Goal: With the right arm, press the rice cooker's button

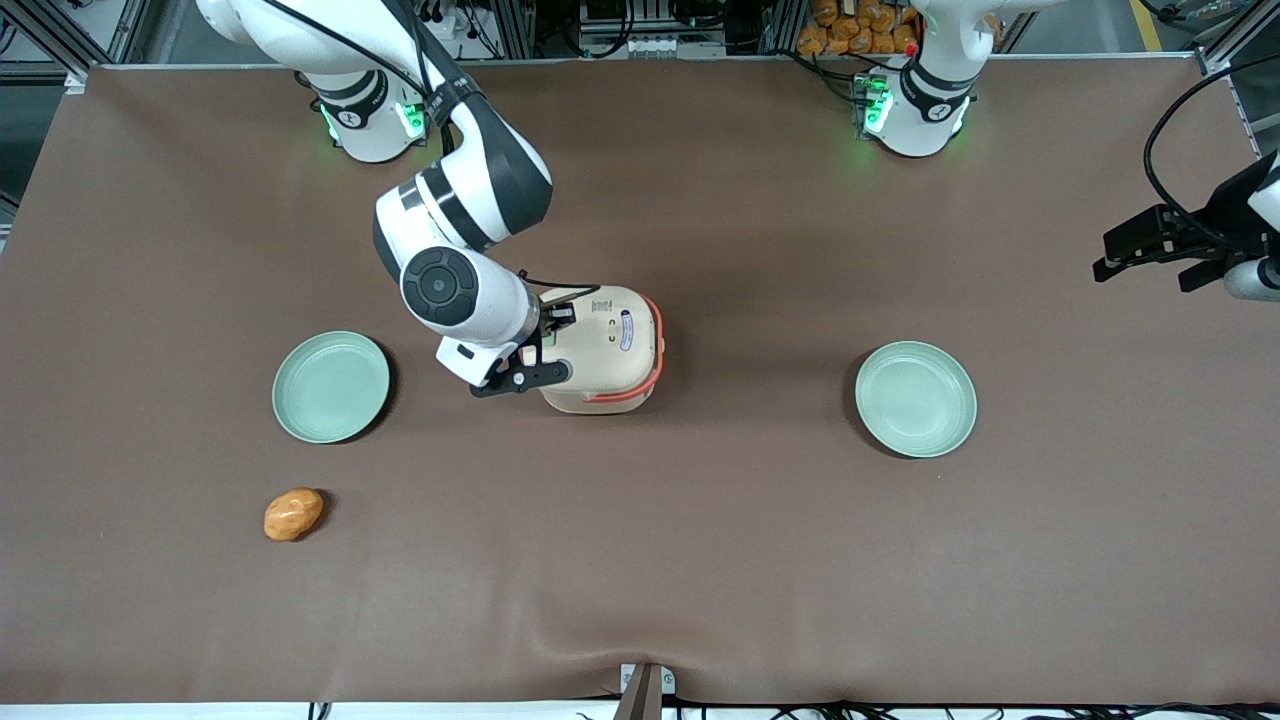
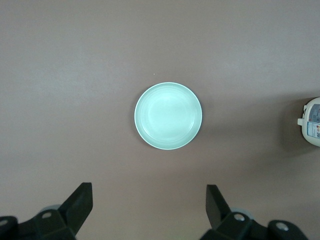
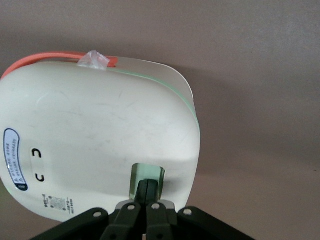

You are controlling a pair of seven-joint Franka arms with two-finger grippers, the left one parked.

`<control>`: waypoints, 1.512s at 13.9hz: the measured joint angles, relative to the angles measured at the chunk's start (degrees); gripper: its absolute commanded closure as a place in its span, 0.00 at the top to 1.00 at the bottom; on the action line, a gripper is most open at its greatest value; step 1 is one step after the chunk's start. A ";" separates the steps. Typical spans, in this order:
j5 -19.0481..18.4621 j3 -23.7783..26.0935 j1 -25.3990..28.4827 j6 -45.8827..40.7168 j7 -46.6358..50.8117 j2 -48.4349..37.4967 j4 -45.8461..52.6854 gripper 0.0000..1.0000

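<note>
The cream rice cooker point(image 1: 608, 350) with its orange-red handle band stands mid-table; it also shows in the right wrist view point(image 3: 100, 140) and at the edge of the left wrist view point(image 2: 312, 121). The pale green button point(image 3: 146, 176) sits on the lid near the rim. My right gripper point(image 3: 147, 185) is shut, its fingertips point(image 3: 142, 192) together and resting on the button. In the front view the gripper point(image 1: 548, 322) is over the cooker's edge on the working arm's side, below the white right arm point(image 1: 460, 280).
A pale green plate point(image 1: 331, 387) lies toward the working arm's end, another plate point(image 1: 916, 399) toward the parked arm's end, seen too in the left wrist view point(image 2: 168, 116). An orange-brown lump point(image 1: 293, 514) lies nearer the front camera than the first plate. A pale, dark-edged oval label point(image 3: 14, 159) marks the lid.
</note>
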 measured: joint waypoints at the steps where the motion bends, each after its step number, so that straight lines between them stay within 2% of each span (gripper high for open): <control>1: 0.00 -0.02 0.00 0.00 -0.01 -0.01 0.06 0.00; 5: 0.01 -0.14 0.00 -0.92 0.00 -0.34 1.45 0.00; 9: 0.25 -0.22 0.00 -6.06 0.01 -1.06 5.23 0.02; 12: 0.96 -0.57 -0.20 -10.12 0.02 -2.56 7.89 0.43; 15: 0.99 -0.85 -0.47 -12.51 0.02 -3.75 10.12 0.75; 16: 0.99 -0.93 -0.60 -12.86 0.02 -4.24 10.50 0.82; 18: 0.99 -1.08 -1.09 -13.93 0.02 -5.30 10.76 0.86; 19: 0.98 -1.13 -1.52 -14.86 0.02 -5.85 10.82 0.98; 21: 0.95 -1.20 -2.79 -16.28 0.02 -6.78 11.30 1.00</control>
